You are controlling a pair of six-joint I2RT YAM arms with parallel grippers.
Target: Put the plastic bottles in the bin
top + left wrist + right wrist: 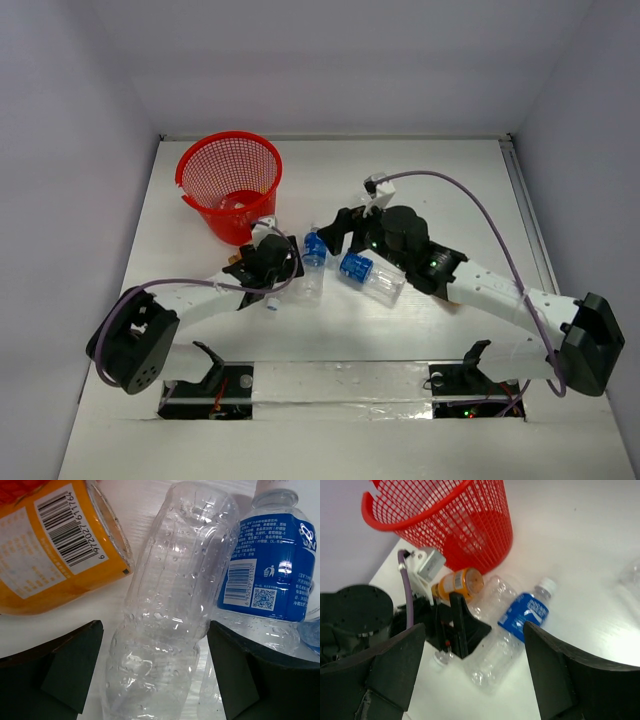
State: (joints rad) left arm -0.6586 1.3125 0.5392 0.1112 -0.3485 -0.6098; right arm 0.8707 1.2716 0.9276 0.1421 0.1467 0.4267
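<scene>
The red mesh bin stands at the back left; it also shows in the right wrist view. A plain clear bottle lies on the table between my left gripper's open jaws, with a gap on each side. An orange bottle lies to its left and a blue-labelled bottle to its right. In the top view my left gripper is just in front of the bin. My right gripper is open and empty, held above these bottles. A second blue-labelled bottle lies by the right arm.
The white table has walls at the back and both sides. A purple cable runs along the left wrist. A clear strip runs along the near edge between the arm bases.
</scene>
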